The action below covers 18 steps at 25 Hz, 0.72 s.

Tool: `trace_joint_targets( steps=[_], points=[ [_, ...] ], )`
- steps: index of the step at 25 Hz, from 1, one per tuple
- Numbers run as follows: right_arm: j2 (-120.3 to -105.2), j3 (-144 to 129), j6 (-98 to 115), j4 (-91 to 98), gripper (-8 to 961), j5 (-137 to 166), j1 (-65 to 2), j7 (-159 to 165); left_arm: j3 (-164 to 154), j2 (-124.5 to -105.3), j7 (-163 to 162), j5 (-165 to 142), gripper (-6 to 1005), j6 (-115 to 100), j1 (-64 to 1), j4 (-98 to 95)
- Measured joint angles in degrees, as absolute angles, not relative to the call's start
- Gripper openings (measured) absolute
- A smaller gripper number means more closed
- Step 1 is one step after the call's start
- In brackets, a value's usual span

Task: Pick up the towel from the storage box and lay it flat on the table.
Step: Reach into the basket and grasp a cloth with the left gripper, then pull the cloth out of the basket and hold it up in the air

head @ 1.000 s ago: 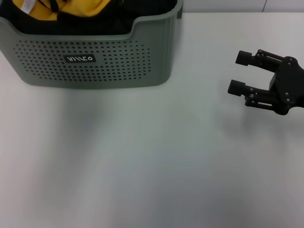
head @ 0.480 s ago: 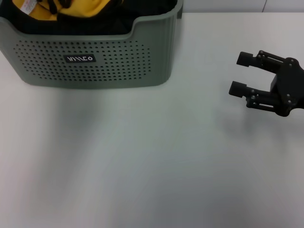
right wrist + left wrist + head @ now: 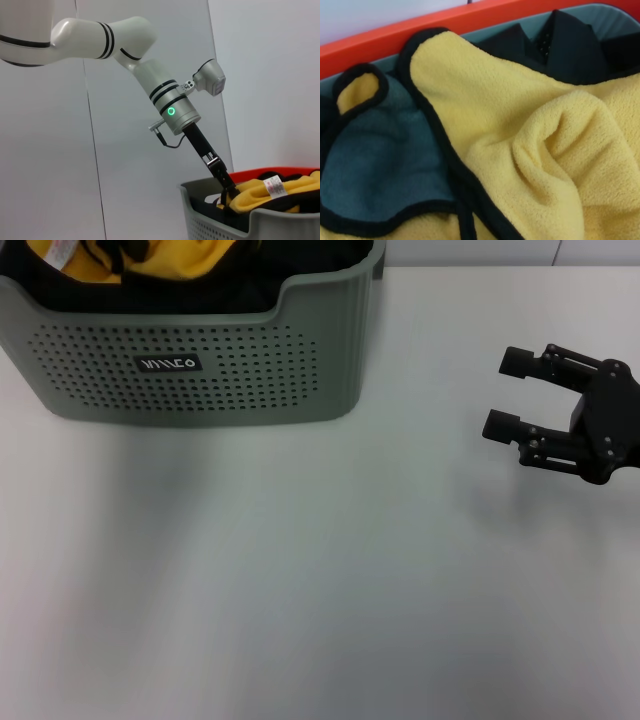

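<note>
A plain white counter (image 3: 330, 570) fills the head view, with pale wall panels seen behind it in the right wrist view. The storage box (image 3: 200, 360), grey-green and perforated, is set at the counter's far edge, and everything below is placed relative to it.

The towel (image 3: 520, 150), mustard yellow with black edging, is bunched inside the storage box, folded over itself beside black fabric (image 3: 570, 45) and a darker grey-green patch of cloth. A second yellow cloth bearing a white printed label (image 3: 274, 186) is heaped in the same box, on the side away from the right arm.

The left claw (image 3: 226, 194) is lowered into the storage box from above, its tip down among the cloth; whether its fingers are apart or closed cannot be told from these views. The right claw (image 3: 512, 392) is held wide apart and empty, well to the side of the storage box, high over bare counter.

The step in hand is judged to be the grasp. It is best made on a single layer near the black-edged border, so that only the towel is taken and neither the labelled cloth nor the black fabric is dragged along. A straight lift above the box rim is advised before any sideways travel. An edge grip would let the cloth hang open, which should ease laying it flat in front of the box.
</note>
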<state>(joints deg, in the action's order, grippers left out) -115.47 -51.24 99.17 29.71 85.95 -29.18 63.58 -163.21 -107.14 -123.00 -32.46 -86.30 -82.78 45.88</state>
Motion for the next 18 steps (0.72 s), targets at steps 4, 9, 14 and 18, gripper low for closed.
trace_joint_targets(
  steps=[4,9,14,18],
  points=[
    [-115.49,-51.19,99.29,29.58,766,85.94,-29.00,63.51,-163.21,-107.07,-122.84,-31.68,421,-86.38,-82.86,46.30],
    [-115.49,-51.15,99.30,29.54,766,85.94,-28.48,63.41,-163.21,-106.43,-121.96,-30.49,192,-87.08,-82.96,46.54],
    [-115.49,-51.15,99.43,29.53,767,85.93,-28.30,63.39,-163.21,-106.13,-120.44,-30.24,43,-88.85,-83.54,47.48],
    [-115.43,-51.15,100.01,29.53,767,85.37,-28.30,63.37,-163.21,-106.55,-118.65,-30.10,42,-90.59,-84.70,50.02]
  ],
)
